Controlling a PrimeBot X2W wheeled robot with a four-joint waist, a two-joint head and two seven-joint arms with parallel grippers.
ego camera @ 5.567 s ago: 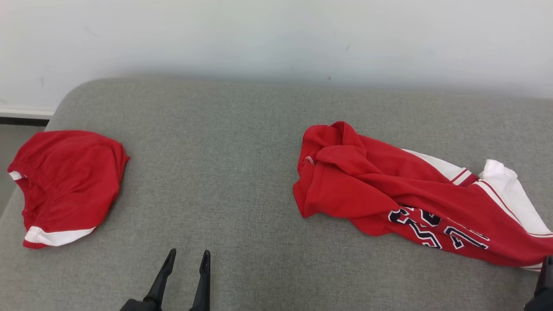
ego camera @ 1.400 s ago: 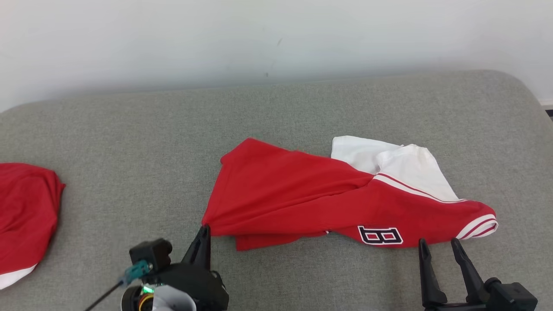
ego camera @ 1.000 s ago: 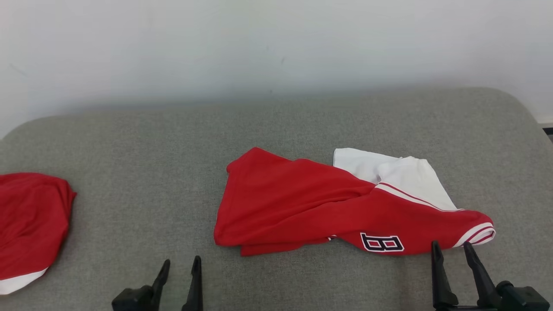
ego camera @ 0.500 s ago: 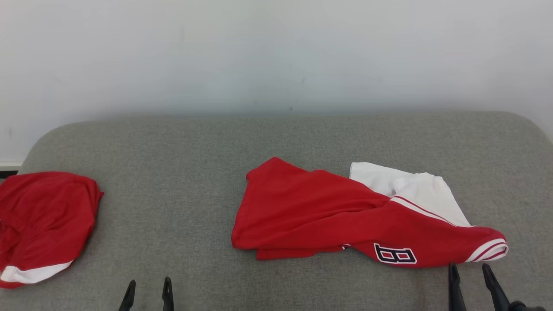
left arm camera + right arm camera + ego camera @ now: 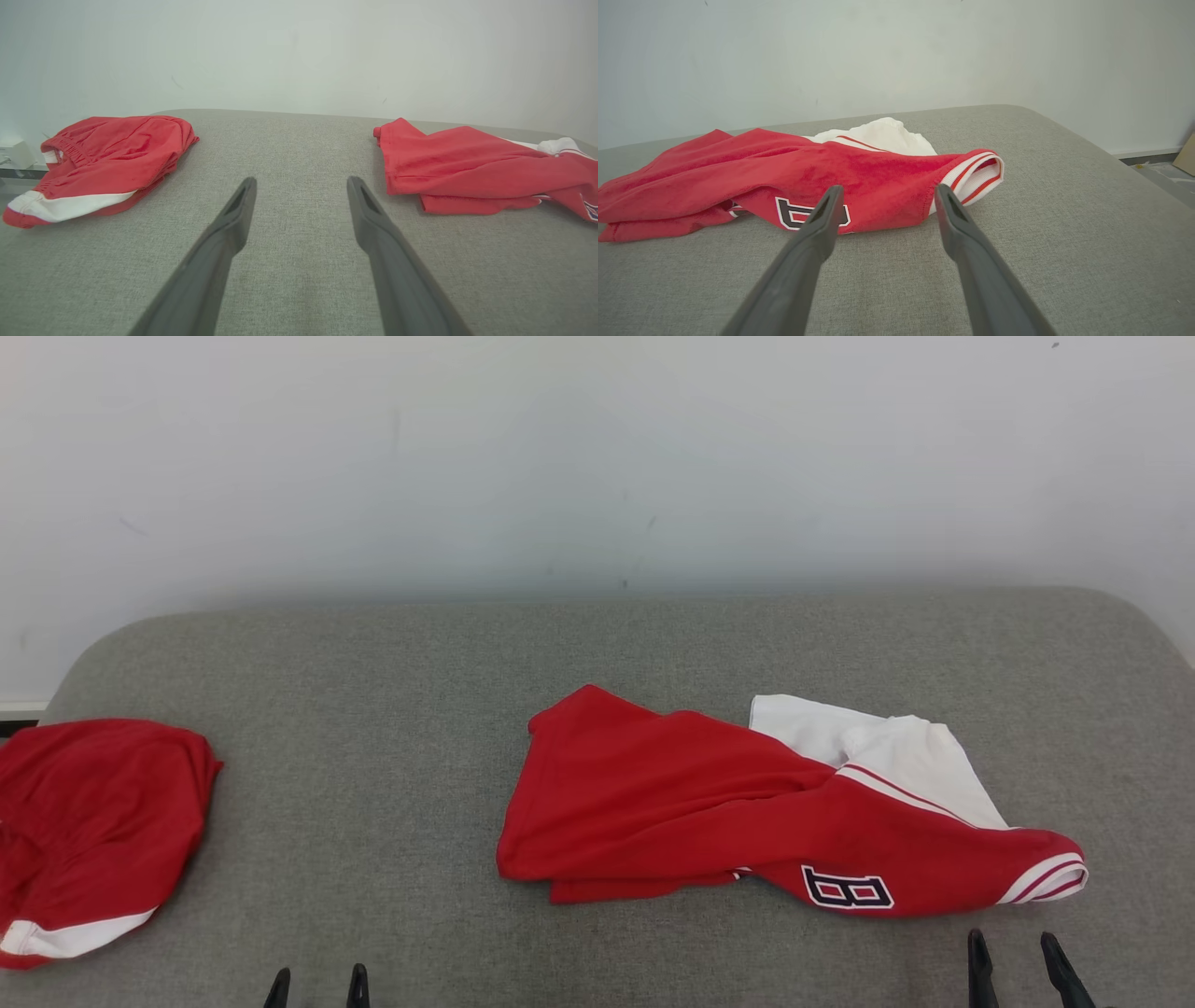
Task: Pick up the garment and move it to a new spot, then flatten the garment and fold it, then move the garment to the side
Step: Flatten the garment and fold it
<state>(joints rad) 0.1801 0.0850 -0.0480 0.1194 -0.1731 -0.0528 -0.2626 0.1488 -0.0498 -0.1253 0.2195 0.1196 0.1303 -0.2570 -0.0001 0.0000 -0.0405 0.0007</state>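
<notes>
The garment (image 5: 709, 803) is a red jersey with a white panel and a dark "B" patch, lying loosely bunched on the grey cushion, right of centre. The same garment (image 5: 467, 163) lies right of my left fingers in the left wrist view, and the garment (image 5: 784, 172) spreads just beyond my right fingertips in the right wrist view. My left gripper (image 5: 317, 980) is open at the bottom edge, well left of the jersey and apart from it. My right gripper (image 5: 1018, 952) is open just in front of the striped cuff, not touching it.
A second red piece with a white band (image 5: 93, 831) lies at the cushion's left end, also seen as red shorts (image 5: 107, 158). The grey cushion (image 5: 373, 756) ends at a white wall behind. Floor shows past the cushion's right edge (image 5: 1157, 172).
The left gripper let go of the jersey's left corner and drew back. The head camera tilted up, so both grippers sit lower in view. The jersey lies still.
</notes>
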